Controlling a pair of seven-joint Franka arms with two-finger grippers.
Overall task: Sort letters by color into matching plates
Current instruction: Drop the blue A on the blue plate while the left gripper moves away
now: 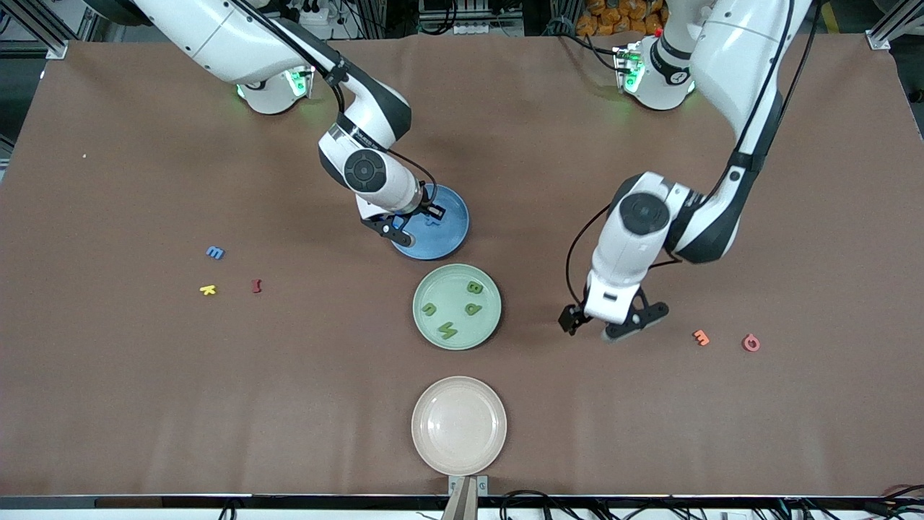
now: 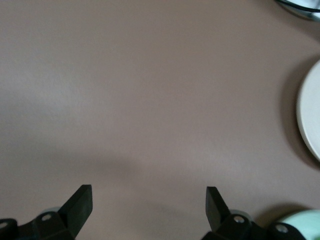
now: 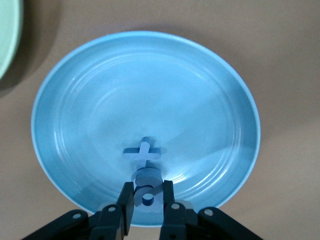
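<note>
Now, sweeping your front view from the right arm's end of the surface (image 1: 144,404) across: you have a blue letter (image 1: 215,252) lying loose there, with a yellow letter (image 1: 208,289) and a dark red letter (image 1: 256,286) a little nearer the camera. None of the three touches another.

Next you meet the right end effector (image 1: 413,222), hanging over the blue plate (image 1: 451,238). Your right wrist view shows its fingers (image 3: 126,202) clamped shut on a blue letter with a round hole (image 3: 147,196), held just above the plate's floor. A blue cross-shaped letter (image 3: 143,152) lies in the plate right by it, and another blue piece shows between the two, too hidden for you to read.

Just nearer the camera sits the green plate (image 1: 424,321), with four green letters (image 1: 473,309) resting inside, apart from each other. Nearer still is the beige plate (image 1: 459,425), close to the surface's edge.

Then comes the left end effector (image 1: 613,321), well above bare surface beside the green plate, toward the left arm's end. Your left wrist view shows its fingers (image 2: 80,206) spread wide with nothing between them.

Last, an orange letter (image 1: 701,337) and a pink letter (image 1: 751,342) lie near each other, just past that end effector.
</note>
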